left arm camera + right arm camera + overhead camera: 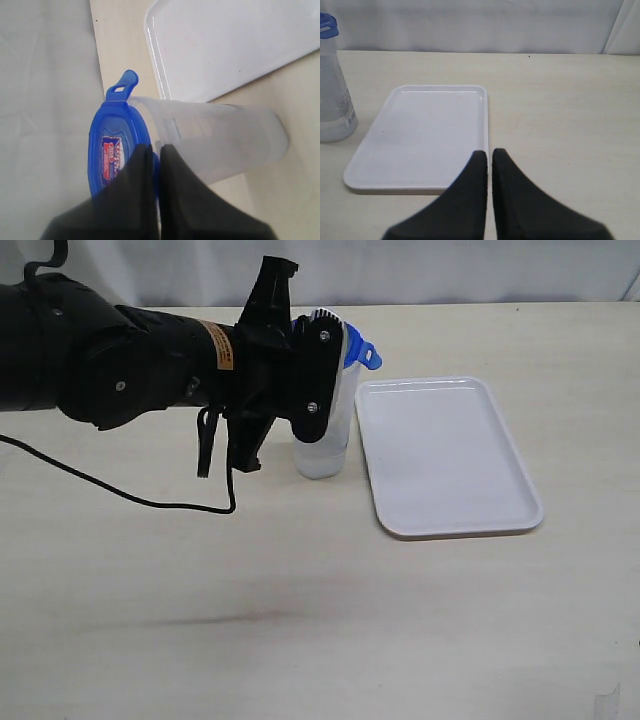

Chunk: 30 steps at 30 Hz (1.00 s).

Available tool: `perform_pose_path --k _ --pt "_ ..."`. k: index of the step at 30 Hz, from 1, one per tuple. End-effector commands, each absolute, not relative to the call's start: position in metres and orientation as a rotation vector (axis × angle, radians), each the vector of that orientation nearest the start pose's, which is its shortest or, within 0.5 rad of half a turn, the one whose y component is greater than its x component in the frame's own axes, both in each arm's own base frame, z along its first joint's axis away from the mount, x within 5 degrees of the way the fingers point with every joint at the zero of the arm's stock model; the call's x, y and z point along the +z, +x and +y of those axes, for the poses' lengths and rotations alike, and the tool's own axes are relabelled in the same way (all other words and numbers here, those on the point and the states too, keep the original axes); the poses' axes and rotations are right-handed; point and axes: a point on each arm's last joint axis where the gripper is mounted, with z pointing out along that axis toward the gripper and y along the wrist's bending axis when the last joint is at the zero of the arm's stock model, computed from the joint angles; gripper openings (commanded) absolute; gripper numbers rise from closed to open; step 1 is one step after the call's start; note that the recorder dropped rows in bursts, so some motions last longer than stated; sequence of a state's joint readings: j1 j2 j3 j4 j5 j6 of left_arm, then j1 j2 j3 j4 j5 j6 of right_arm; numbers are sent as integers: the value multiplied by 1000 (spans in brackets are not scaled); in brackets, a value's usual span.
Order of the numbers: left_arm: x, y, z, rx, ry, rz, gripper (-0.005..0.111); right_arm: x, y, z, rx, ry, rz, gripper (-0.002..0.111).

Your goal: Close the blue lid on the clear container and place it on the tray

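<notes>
Closure stage. Left gripper (154, 150), fingers pressed together, bears on the rim of the blue lid (112, 145) atop the clear container (322, 455), which stands upright on the table (300, 620) just left of the tray (450, 455). Right gripper (486, 156), likewise closed and empty, hovers well short of the tray. One lid tab projects unlatched. Off-centre pressure may tip the tall, tapered tumbler or leave the lid loose. Lid: round, glossy plastic. Container: smooth, translucent. Tray: flat, white, low-rimmed, round-cornered.
</notes>
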<state>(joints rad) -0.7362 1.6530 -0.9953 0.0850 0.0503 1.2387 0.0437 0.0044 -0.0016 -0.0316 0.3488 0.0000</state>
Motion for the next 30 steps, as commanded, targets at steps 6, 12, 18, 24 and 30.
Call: perform_pose_path --k 6,12,18,24,30 --pt "246 263 -242 343 1853 1102 0 182 53 1 -7 -59 1828 4" --pt "244 260 -242 332 1884 1118 0 182 53 1 -7 -59 1828 4" --pt "244 254 -247 310 1889 1112 0 182 53 1 -7 -59 1828 4" --pt "241 253 -246 311 1924 1124 0 182 53 1 -7 -59 1828 4" --pt "240 253 -245 309 1933 1130 0 182 53 1 -7 -59 1828 4"
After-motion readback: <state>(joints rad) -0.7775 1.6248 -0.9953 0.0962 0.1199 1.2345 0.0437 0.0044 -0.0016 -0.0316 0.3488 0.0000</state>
